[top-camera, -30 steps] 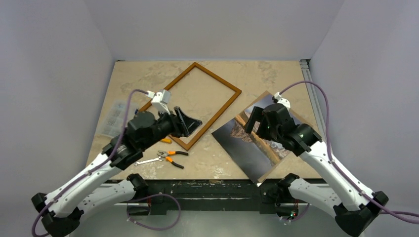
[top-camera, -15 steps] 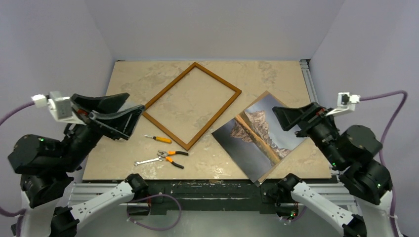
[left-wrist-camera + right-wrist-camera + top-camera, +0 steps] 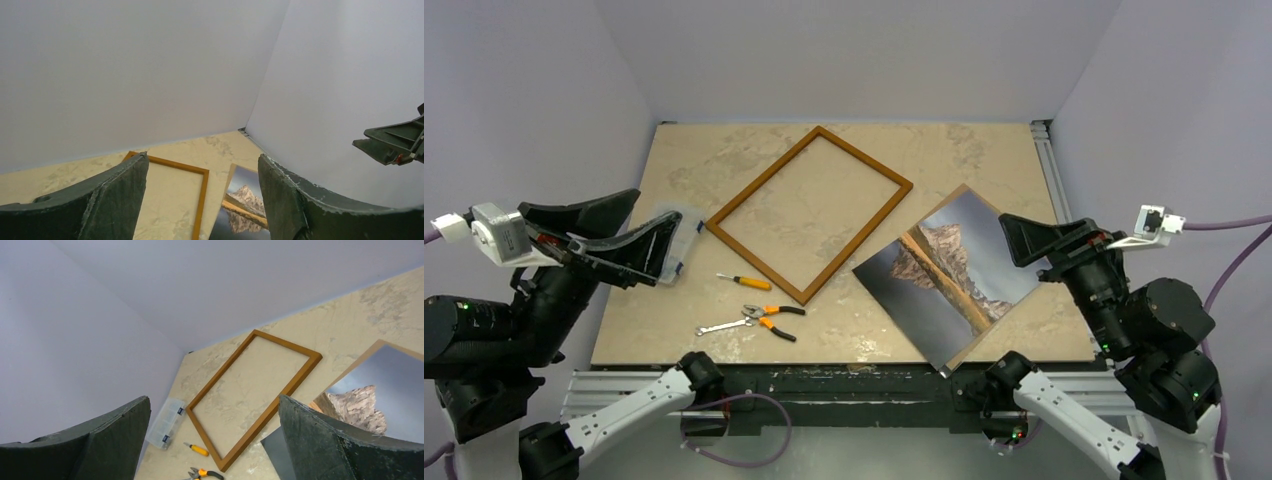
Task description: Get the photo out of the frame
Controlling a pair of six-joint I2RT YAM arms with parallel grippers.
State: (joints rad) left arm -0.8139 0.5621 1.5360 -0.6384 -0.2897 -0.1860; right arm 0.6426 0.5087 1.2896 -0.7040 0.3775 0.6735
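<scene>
Fingers (image 3: 594, 212) spread wide on my left gripper (image 3: 656, 210), nothing between them, and it hangs in the air off the left edge of the table (image 3: 724, 150). Across the way my right gripper (image 3: 1012, 240) is fully open too and grips nothing. It is raised at the right side, and from above its tips overlap the right edge of the photo (image 3: 944, 280).

The frame (image 3: 765, 177) lies flat mid-table, turned cornerwise, with bare tabletop showing through it. The photo lies flat to its right, picture side up and clear of the moulding, its near corner at the table's front edge. By the frame's front corner I see a screwdriver (image 3: 746, 282), pliers (image 3: 774, 320) and a wrench (image 3: 719, 326). A clear box (image 3: 686, 235) sits at the left edge, partly behind my left fingers.

Left wrist view now: the left gripper (image 3: 202, 160) shows a clean gap. Through that gap I see a corner of the frame (image 3: 170, 162) and, just beside it, the photo (image 3: 240, 205) with its mountain showing. The right gripper (image 3: 395, 145) pokes in at the far right against the wall.

Right wrist view: the right gripper (image 3: 214, 400) stands wide with air in the gap. Below lies the whole frame (image 3: 221, 369) with nothing in it, and the photo (image 3: 380, 390) is at the lower right. The clear box (image 3: 167, 422), the screwdriver (image 3: 196, 449) and the pliers (image 3: 202, 473) are lower left.
</scene>
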